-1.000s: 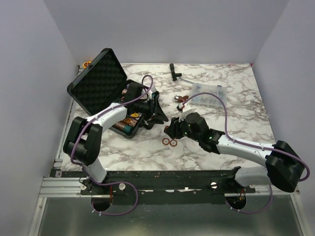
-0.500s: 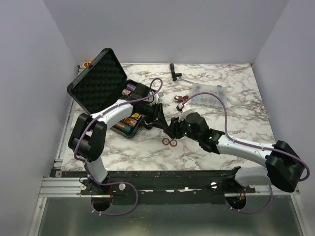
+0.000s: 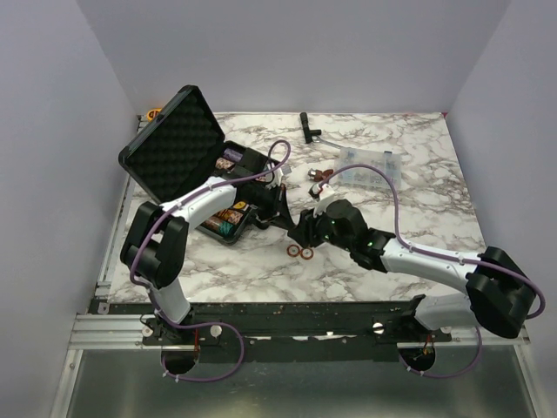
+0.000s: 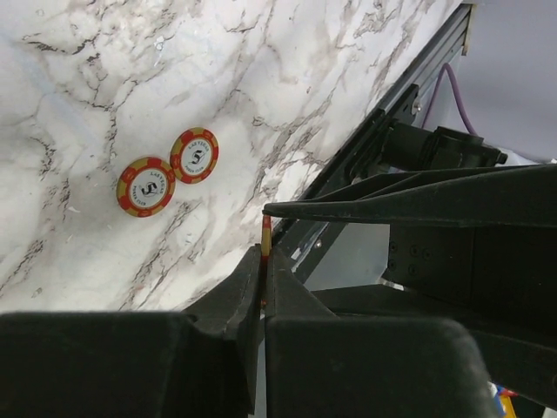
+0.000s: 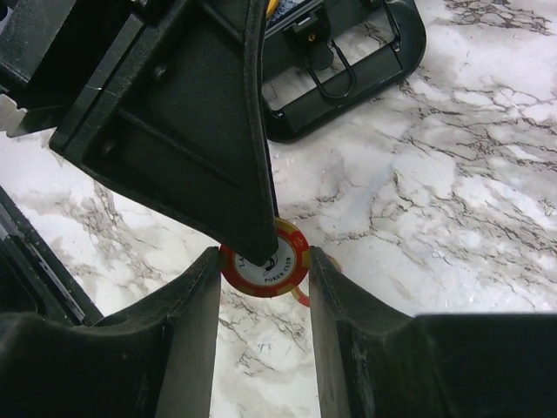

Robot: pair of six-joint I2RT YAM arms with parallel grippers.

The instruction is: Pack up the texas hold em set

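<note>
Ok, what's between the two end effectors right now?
One red-and-yellow poker chip: the right end effector holds it by its rim, the left end effector pinches its faces. The right wrist view shows it.

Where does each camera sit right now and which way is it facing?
Top external: above and behind the bases, looking down on the marble table; both arms show.
Left wrist: on the left arm, facing the table past the left end effector, which pinches a poker chip edge-on.
Right wrist: on the right arm, facing down past the right end effector, which grips that chip's rim.
Shared: both wrist views show that chip.
</note>
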